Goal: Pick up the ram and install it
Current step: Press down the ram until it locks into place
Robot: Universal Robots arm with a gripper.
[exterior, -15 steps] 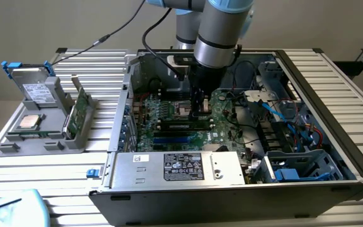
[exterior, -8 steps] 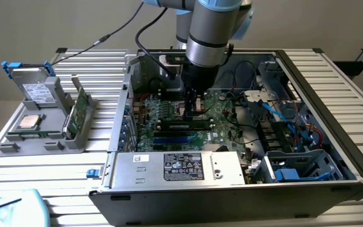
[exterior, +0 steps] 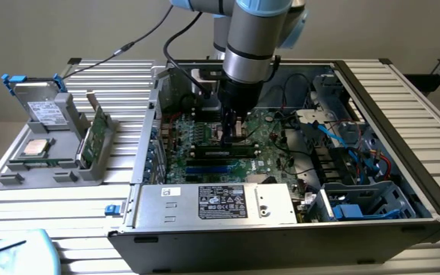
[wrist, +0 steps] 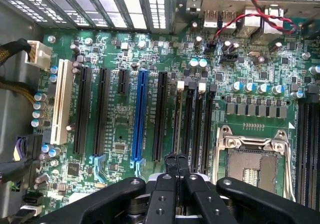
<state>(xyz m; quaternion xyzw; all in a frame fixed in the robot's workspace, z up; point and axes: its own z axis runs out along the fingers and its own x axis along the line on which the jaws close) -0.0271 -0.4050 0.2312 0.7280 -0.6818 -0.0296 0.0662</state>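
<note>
One ram (exterior: 222,152) sits in a slot on the board (exterior: 204,137), hand (exterior: 233,136) pressed together right above it. Looks like the seating step; I'd guess it needs an even push till it clicks.

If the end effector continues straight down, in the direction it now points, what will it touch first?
Most likely the ram, seated in a slot on the motherboard directly below the shut end effector. The gap between them is hard to judge.
</note>
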